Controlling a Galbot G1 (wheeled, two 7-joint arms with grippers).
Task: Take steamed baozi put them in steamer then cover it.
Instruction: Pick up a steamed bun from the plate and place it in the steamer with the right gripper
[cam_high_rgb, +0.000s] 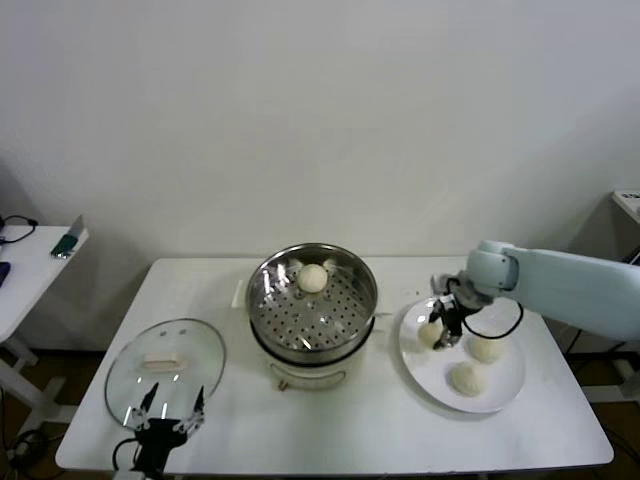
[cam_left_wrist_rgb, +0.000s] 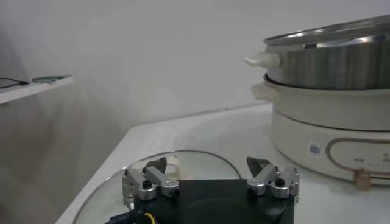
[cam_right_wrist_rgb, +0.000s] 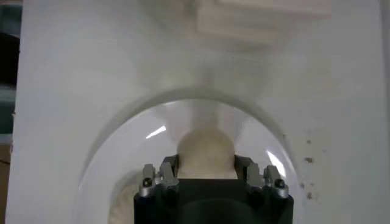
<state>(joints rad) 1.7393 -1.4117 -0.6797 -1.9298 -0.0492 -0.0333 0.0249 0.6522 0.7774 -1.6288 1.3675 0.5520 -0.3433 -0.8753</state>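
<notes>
The steamer (cam_high_rgb: 335, 318) stands mid-table on its white pot base (cam_left_wrist_rgb: 323, 125) and holds one baozi (cam_high_rgb: 313, 278) at its far side. Two more baozi lie on a white plate (cam_high_rgb: 503, 394) to its right. My right gripper (cam_high_rgb: 438, 329) is raised over the plate's left part, shut on another baozi (cam_right_wrist_rgb: 205, 149), with a finger pressed to each side. The other two buns (cam_high_rgb: 485, 349) (cam_high_rgb: 466, 378) lie apart from it. The glass cover (cam_high_rgb: 192, 349) lies flat at the table's front left. My left gripper (cam_left_wrist_rgb: 207, 163) is open, just above the cover's near edge.
A small side table (cam_high_rgb: 30, 270) with a dark flat device and cables stands at the far left. The steamer's side handle (cam_left_wrist_rgb: 263, 59) juts toward the cover. The table's front edge runs just below the cover and the plate.
</notes>
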